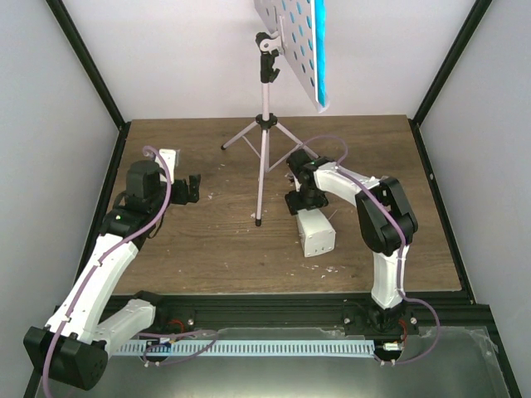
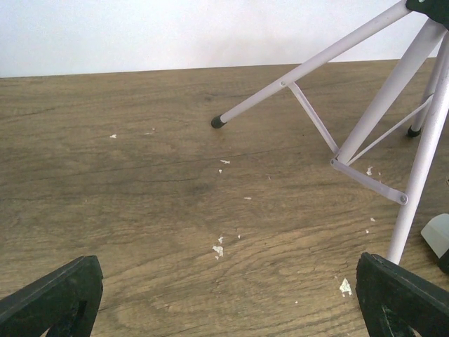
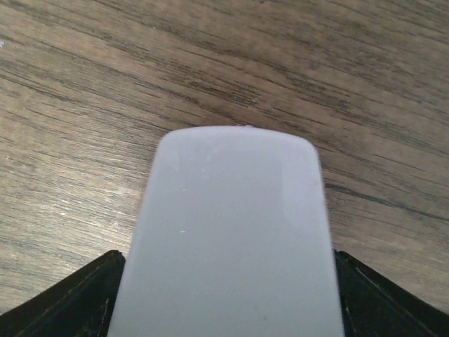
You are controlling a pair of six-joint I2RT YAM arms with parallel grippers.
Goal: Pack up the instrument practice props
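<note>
Resting centre-right in the top view, near the music stand's (image 1: pixel 264 133) front leg, white metronome (image 1: pixel 317 232): probably light, rigid, smooth-sided and slippery; take across its flat flanks, where right gripper (image 1: pixel 305 207) straddles it, pinch indeterminable; left gripper (image 1: pixel 189 189) spread, empty.

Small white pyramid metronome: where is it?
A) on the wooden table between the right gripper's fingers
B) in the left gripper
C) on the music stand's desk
A: the white metronome lies on the wooden table with the right gripper straddling it.
</note>
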